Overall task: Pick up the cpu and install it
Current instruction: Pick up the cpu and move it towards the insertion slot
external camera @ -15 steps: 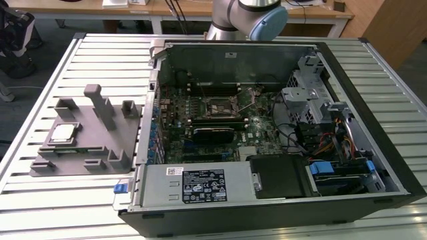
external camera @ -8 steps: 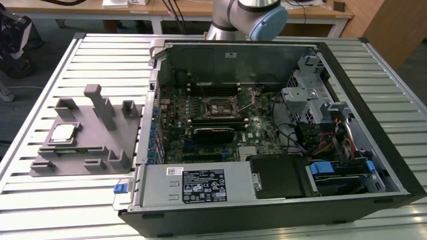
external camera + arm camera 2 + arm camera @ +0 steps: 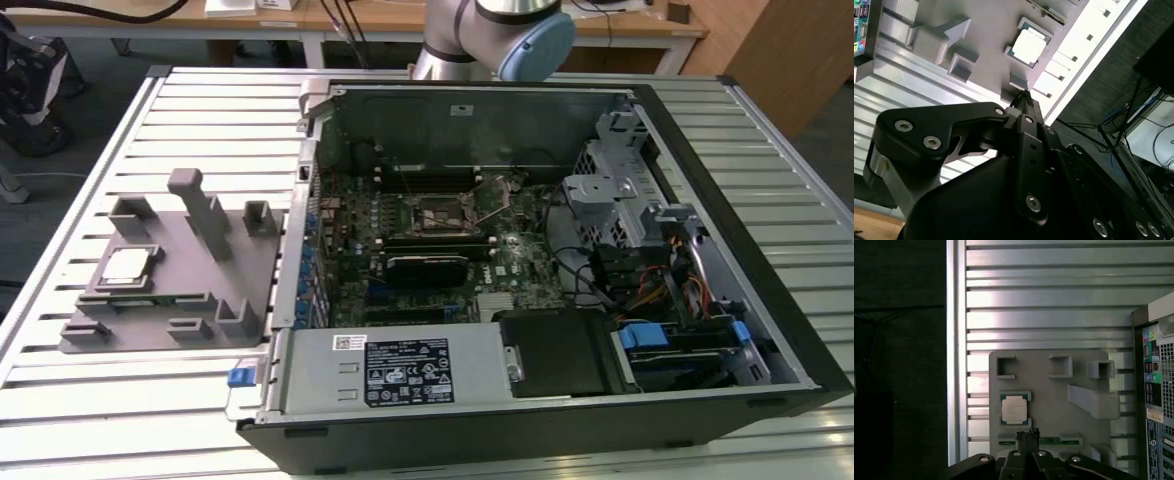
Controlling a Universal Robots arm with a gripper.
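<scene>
The cpu [image 3: 127, 263] lies flat in a recess of the grey tray [image 3: 174, 300], on the slatted table at the exterior view's left; its silver top also shows in both wrist views [image 3: 1028, 46] [image 3: 1014, 408]. My gripper [image 3: 1028, 433] hangs above the tray, apart from the chip, with its fingertips [image 3: 1024, 96] pressed together and nothing between them. The black socket [image 3: 445, 215] sits on the motherboard inside the open computer case [image 3: 534, 260], its frame and metal lever raised.
The tray carries several upright blocks, the tallest [image 3: 200, 210] near its far side, and a green memory stick [image 3: 1051, 441]. Case walls, a drive cage [image 3: 607, 200] and cables surround the motherboard. The robot arm [image 3: 494, 30] stands behind the case.
</scene>
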